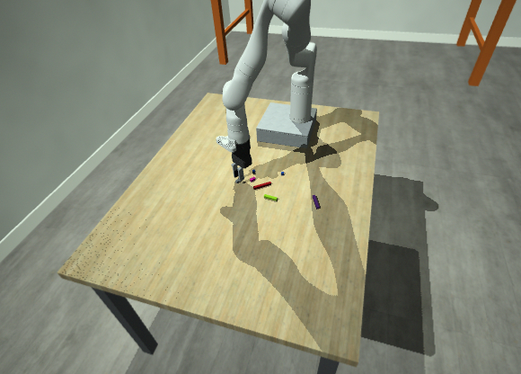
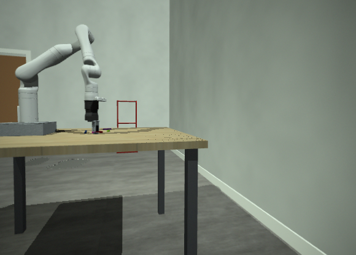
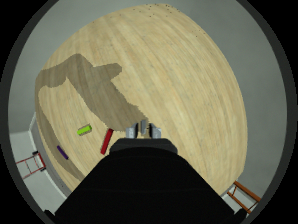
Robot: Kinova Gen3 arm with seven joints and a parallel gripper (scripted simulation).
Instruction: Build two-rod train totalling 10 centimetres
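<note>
Quick status from my end. The wooden table (image 1: 180, 252) fills most of the top view, with the grey base block (image 1: 280, 128) at its upper middle and the white arm (image 1: 251, 67) bending over and down to frame centre. The gripper (image 1: 238, 176) points straight down just above the wood, fingers released about halfway and gripping nothing that I can see.

Just lower right of it lies the red rod (image 1: 262, 185), flat and slanted. The purple rod (image 1: 316, 201) sits well off to the right and the lime rod (image 1: 270, 198) just below the red. The magenta rod (image 1: 252, 179) is right beside the fingers, and two blue rods (image 1: 282, 173) (image 1: 254, 172) sit above. I can spot a grey rod between the open fingers.
</note>
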